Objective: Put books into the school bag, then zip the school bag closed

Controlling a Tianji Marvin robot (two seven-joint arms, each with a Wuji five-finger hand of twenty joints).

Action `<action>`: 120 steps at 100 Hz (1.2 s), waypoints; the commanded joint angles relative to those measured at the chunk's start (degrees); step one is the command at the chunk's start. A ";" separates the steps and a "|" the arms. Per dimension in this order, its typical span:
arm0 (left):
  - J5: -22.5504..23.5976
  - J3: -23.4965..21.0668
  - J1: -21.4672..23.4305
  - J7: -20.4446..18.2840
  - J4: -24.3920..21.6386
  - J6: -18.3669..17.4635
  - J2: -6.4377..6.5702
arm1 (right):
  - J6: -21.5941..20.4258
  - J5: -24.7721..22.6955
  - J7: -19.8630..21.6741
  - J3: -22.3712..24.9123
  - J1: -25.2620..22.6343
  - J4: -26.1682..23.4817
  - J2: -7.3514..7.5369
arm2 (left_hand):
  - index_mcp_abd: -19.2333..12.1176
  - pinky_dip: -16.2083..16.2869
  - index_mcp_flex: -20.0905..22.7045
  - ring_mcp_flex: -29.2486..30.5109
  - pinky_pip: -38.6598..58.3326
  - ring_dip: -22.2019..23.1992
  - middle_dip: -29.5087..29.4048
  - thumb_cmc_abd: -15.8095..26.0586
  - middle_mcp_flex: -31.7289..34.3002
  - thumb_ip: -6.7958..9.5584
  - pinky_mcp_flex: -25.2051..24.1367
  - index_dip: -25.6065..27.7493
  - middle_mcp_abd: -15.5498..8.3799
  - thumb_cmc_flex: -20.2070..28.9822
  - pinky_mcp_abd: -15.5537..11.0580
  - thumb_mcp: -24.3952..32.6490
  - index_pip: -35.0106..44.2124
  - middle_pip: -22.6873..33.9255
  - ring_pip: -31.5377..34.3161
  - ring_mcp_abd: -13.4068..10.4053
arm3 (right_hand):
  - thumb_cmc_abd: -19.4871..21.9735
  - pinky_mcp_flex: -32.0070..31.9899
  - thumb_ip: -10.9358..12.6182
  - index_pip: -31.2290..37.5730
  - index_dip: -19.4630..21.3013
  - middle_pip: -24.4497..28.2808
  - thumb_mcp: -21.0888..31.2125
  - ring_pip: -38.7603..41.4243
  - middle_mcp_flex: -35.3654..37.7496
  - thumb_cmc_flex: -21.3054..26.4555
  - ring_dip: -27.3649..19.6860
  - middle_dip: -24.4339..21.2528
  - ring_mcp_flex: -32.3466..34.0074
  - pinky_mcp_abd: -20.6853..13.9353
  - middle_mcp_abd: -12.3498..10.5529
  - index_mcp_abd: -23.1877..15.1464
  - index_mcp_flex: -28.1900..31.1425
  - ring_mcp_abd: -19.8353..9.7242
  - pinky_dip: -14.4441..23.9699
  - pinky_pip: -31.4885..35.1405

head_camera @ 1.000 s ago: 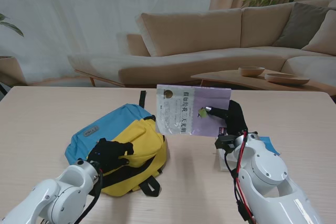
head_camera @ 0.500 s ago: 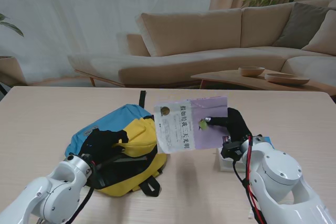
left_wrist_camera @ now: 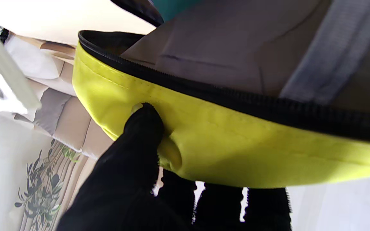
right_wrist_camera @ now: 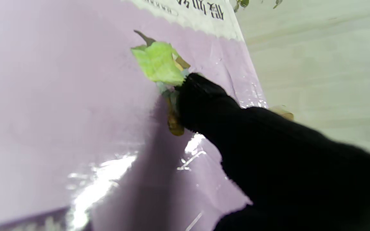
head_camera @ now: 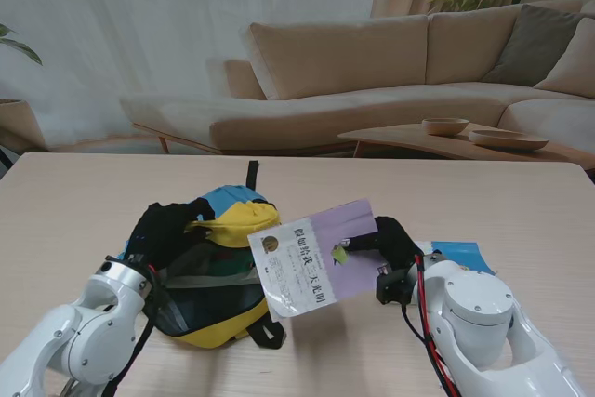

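Note:
The blue and yellow school bag [head_camera: 218, 318] lies on the table to my left, its mouth held open. My left hand [head_camera: 165, 230] is shut on the bag's yellow flap [left_wrist_camera: 223, 150] and lifts it; the thumb [left_wrist_camera: 140, 134] presses the flap from outside, next to the black zip. My right hand [head_camera: 390, 241] is shut on a purple and white book [head_camera: 314, 269], held tilted in the air just right of the bag's opening. In the right wrist view the thumb [right_wrist_camera: 210, 102] pins the purple cover [right_wrist_camera: 59, 106]. Another blue book [head_camera: 460, 255] lies on the table beside my right arm.
A black strap [head_camera: 252, 174] runs out from the bag's far side and a black buckle strap [head_camera: 270, 332] from its near side. Beyond the table stand a beige sofa [head_camera: 390, 62] and a low coffee table with bowls [head_camera: 446, 125].
My left hand has pulled the yellow flap up and away from me, opening the bag. My right hand has carried the book lower and leftward, tilting it towards the opening.

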 commanded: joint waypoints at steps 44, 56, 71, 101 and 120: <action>-1.56 -0.98 -1.88 2.15 -0.94 -0.83 -1.09 | 8.91 -0.99 -4.31 -7.26 4.79 2.43 -2.90 | -0.22 3.22 -3.35 1.71 3.43 2.24 -0.29 4.25 -0.96 1.65 0.46 4.87 1.59 5.62 2.58 -2.01 6.39 3.69 3.65 0.97 | 3.83 4.92 0.23 9.82 3.55 2.31 7.38 4.20 2.48 6.35 0.74 -0.64 6.03 1.96 1.47 -8.26 8.45 1.07 -1.11 5.18; -1.60 -0.88 -1.73 2.39 -1.20 -0.76 -1.13 | 11.09 -0.75 -6.94 -9.31 6.32 3.45 -4.03 | -0.15 3.32 -3.54 1.75 3.41 2.23 -0.34 4.39 -1.07 1.61 0.52 5.08 1.50 5.68 2.66 -2.18 6.44 3.78 3.65 0.91 | 3.96 5.00 0.22 9.79 3.36 2.35 7.36 4.26 2.48 6.31 0.61 -0.92 5.96 1.92 1.51 -8.20 8.29 1.09 -1.40 5.13; -1.69 -0.81 -1.39 2.67 -1.59 -1.01 -1.17 | 13.01 0.07 -11.43 -12.27 8.64 5.20 -5.98 | -0.11 3.39 -3.68 1.69 3.33 2.23 -0.40 4.50 -1.16 1.59 0.51 5.27 1.49 5.83 2.55 -2.34 6.49 3.89 3.62 0.86 | 3.98 5.36 0.23 9.80 3.19 2.33 7.28 4.36 2.48 6.29 0.49 -1.25 5.98 1.67 1.51 -8.21 8.22 1.11 -1.68 5.19; -1.48 -0.77 -0.05 2.49 -2.87 -1.74 -1.11 | 16.20 3.66 -20.71 -17.19 12.44 8.52 -10.47 | -0.24 3.48 -3.67 1.57 3.15 2.22 -0.54 4.63 -1.28 1.70 0.35 5.44 1.43 5.86 2.43 -2.42 6.42 3.91 3.53 0.82 | 4.19 5.78 0.27 9.75 2.83 2.33 7.23 4.50 2.43 6.28 0.29 -1.78 6.01 1.47 1.64 -7.96 7.92 1.13 -2.16 5.20; -1.08 -0.52 0.55 2.90 -3.41 -2.10 -1.12 | 18.76 8.45 -29.13 -19.28 14.72 10.48 -14.47 | -0.27 3.49 -3.73 1.39 3.01 2.19 -0.55 4.64 -1.38 1.69 0.21 5.54 1.35 5.86 2.43 -2.45 6.33 3.88 3.37 0.81 | 4.24 5.98 0.27 9.75 2.61 2.39 7.26 4.30 2.26 6.33 0.00 -2.19 5.89 1.39 1.67 -7.82 7.78 1.29 -2.55 5.09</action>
